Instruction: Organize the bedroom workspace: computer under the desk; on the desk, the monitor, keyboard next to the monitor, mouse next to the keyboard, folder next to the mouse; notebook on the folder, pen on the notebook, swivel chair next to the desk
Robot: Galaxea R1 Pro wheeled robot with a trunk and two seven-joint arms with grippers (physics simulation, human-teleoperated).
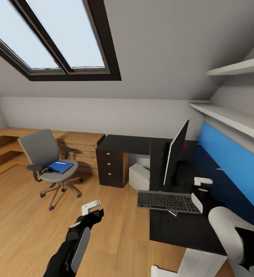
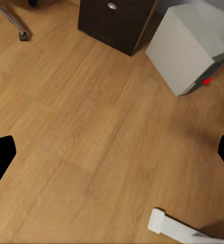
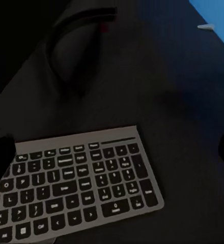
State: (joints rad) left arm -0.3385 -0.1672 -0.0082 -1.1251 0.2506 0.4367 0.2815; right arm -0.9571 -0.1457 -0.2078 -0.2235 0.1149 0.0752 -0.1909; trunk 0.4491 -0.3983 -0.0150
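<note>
The grey swivel chair (image 1: 42, 152) stands on the wood floor left of the desk (image 1: 181, 227). On its seat lies the blue folder (image 1: 59, 167) with the slim white pen (image 1: 60, 163) on top. The monitor (image 1: 176, 154) stands edge-on on the desk. In front of it lies the keyboard (image 1: 167, 201) (image 3: 76, 188), its left end past the desk's edge. The grey-white computer (image 1: 139, 177) (image 2: 186, 46) sits under the desk. My right gripper (image 1: 200, 191) (image 3: 112, 152) hovers open over the keyboard's right end. My left gripper (image 1: 92, 209) (image 2: 112, 152) is open above bare floor.
A dark three-drawer unit (image 1: 111, 167) (image 2: 114, 20) holds up the desk's left end. Low light-wood cabinets (image 1: 81, 144) run along the back wall behind the chair. A blue wall panel (image 1: 234, 161) and white shelves (image 1: 234, 119) back the desk. A white desk leg (image 2: 165, 223) stands near my left gripper.
</note>
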